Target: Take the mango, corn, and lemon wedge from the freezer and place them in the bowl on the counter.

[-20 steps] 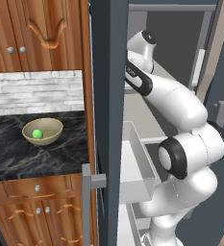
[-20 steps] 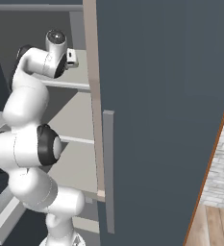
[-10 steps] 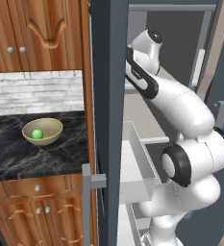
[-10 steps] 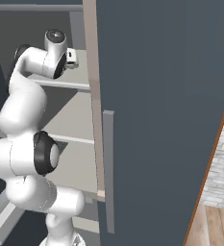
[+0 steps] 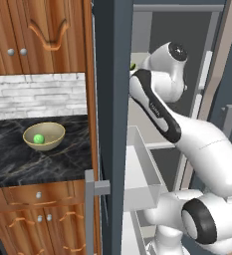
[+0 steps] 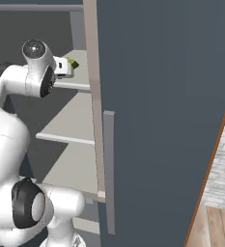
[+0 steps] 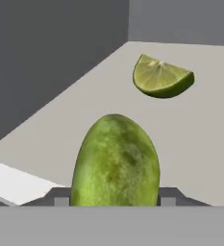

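Observation:
In the hand view the green mango (image 7: 114, 163) stands on the pale freezer shelf (image 7: 200, 144), right between my fingertips. My gripper (image 7: 114, 201) is shut on its lower sides. The lemon wedge (image 7: 161, 79) lies farther back on the same shelf, apart from the mango. From the right base view my gripper (image 6: 68, 65) is up at the upper shelf inside the freezer (image 6: 162, 120), with a bit of green at its tip. The tan bowl (image 5: 54, 130) sits on the black counter (image 5: 18, 162) left of the freezer and holds a small bright green thing (image 5: 38, 139); whether that is the corn I cannot tell.
The open freezer door (image 5: 112, 99) with its grey bar handle (image 5: 90, 209) stands between my arm and the counter. A clear drawer (image 5: 142, 169) juts out below the shelves. Wooden cupboards (image 5: 38, 35) hang above the counter, and wooden drawers (image 5: 38, 196) lie under it.
My jaws have closed from wide apart onto the mango. The arm's elbow has swung down; the bowl and door have not moved.

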Tool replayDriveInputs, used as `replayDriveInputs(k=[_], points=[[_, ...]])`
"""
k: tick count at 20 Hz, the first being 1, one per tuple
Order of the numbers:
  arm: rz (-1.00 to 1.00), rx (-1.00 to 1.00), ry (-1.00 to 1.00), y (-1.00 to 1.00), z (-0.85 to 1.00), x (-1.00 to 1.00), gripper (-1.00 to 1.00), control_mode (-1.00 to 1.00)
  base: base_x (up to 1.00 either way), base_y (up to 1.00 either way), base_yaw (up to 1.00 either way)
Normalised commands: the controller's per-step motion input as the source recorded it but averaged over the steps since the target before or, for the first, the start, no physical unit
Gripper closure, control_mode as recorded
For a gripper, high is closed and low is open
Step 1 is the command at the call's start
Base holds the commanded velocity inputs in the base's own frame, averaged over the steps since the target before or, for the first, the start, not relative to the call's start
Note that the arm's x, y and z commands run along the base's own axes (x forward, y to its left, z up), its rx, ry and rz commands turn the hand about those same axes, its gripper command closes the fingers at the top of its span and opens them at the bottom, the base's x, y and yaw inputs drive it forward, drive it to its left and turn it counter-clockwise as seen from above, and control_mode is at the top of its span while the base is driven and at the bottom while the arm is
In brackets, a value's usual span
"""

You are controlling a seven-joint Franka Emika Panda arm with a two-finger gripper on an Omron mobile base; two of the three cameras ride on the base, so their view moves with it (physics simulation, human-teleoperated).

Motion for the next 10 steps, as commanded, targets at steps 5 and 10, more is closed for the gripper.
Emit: replayDriveInputs(k=[5, 10], points=[[-0.19, 0.0, 0.0, -0.34, 0.31, -0.97, 1.0, -1.0, 0.0, 0.0, 0.0], [-0.13, 0.0, 0.12, -0.39, 0.27, -1.0, 1.0, -1.0, 0.0, 0.0, 0.0]])
